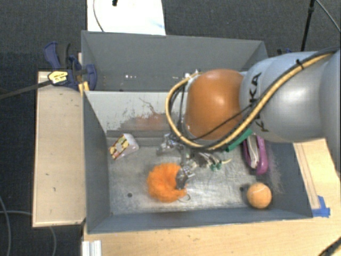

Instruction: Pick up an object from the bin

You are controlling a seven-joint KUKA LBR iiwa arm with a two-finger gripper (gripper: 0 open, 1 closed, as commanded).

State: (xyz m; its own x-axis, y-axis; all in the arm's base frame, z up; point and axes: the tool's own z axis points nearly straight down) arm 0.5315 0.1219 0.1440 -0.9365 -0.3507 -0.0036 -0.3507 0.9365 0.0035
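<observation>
The gripper [184, 178] is hanging low in the bin [101, 159], right at the right edge of a fluffy orange ball [162, 183]. So the next move is turning on this: the orange ball is lying just left of the gripper. I cannot tell if the gripper is apart or together. A tan ball [259, 195] is sitting far right of the orange ball.

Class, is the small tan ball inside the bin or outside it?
Inside: the tan ball lies on the floor of the bin, within its walls, lower right.
</observation>
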